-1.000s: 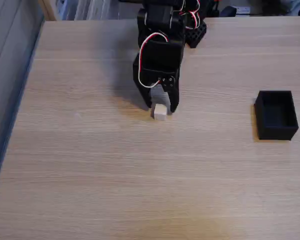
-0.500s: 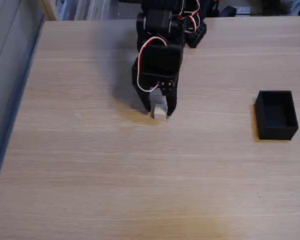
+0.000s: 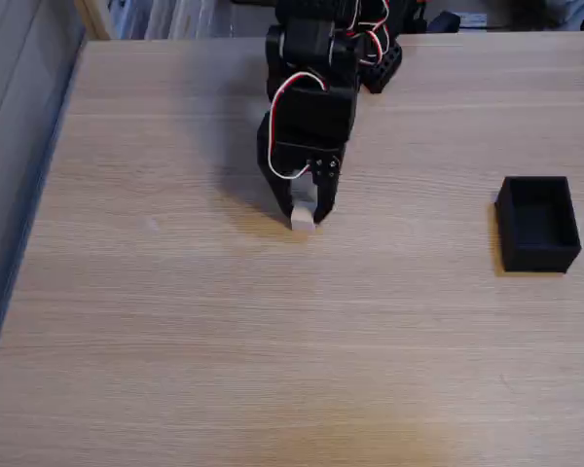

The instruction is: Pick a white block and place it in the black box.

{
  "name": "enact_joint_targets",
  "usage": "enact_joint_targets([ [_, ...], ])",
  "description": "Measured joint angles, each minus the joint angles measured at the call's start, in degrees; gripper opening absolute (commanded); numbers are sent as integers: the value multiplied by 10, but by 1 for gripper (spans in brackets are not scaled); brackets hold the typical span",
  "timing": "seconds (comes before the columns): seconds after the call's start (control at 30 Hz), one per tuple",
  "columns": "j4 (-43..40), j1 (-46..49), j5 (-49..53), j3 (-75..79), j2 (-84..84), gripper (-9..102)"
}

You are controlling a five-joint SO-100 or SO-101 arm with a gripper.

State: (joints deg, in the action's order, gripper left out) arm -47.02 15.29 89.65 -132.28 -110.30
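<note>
In the fixed view the white block (image 3: 302,219) sits on the wooden table just left of centre, its lower part showing below the arm. My gripper (image 3: 305,214) hangs straight over it, black fingers closed against the block's two sides. The block's top shows between the jaws. The black box (image 3: 538,224) stands open-topped at the right side of the table, far from the gripper, with nothing showing inside it.
The arm's black base (image 3: 375,58) with red and white wires stands at the table's far edge. The table's left edge (image 3: 29,209) drops off beside a grey floor. Bare wood stretches between the gripper and the box.
The jaws have narrowed from wide apart to tight against the block. The block shifted slightly left and back with them.
</note>
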Motion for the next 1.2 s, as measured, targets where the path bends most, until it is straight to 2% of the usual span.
enact_joint_targets([
  [0.47,-91,-46,25,36,-99,0],
  [0.93,-175,-199,-25,36,-280,0],
  [1.2,-180,-310,-33,37,-323,0],
])
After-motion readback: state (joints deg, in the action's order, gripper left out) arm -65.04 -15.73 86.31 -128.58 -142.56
